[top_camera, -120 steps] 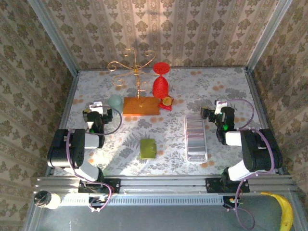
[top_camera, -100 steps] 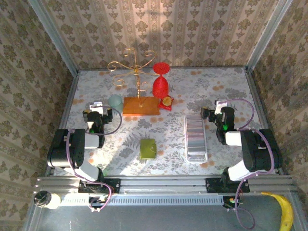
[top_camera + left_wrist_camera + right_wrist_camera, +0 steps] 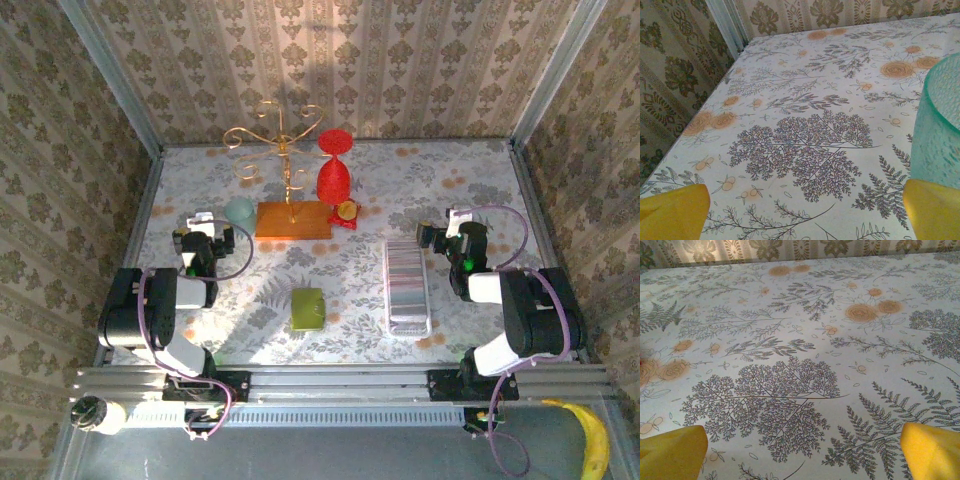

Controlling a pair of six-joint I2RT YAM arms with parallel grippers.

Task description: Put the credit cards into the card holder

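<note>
The card holder (image 3: pixel 407 287), a long silvery ribbed rack, lies on the flowered tablecloth right of centre, running front to back. I cannot make out separate credit cards; the pale ribs in the rack are too small to tell cards from slots. My right gripper (image 3: pixel 447 238) rests just right of the rack's far end, open, its yellow fingertips (image 3: pixel 932 450) apart over bare cloth (image 3: pixel 802 450). At the left side, my left gripper (image 3: pixel 205 237) is also open, with nothing between its fingertips (image 3: pixel 672 210), and a teal cup (image 3: pixel 940 135) stands just ahead on the right.
The teal cup (image 3: pixel 239 210) stands beside a gold wire stand on an orange base (image 3: pixel 292 220). A red netted goblet shape (image 3: pixel 334 175) and a small red-gold item (image 3: pixel 347 211) are at the back. A green square pad (image 3: pixel 307 308) lies front centre. Metal frame posts and papered walls enclose the table.
</note>
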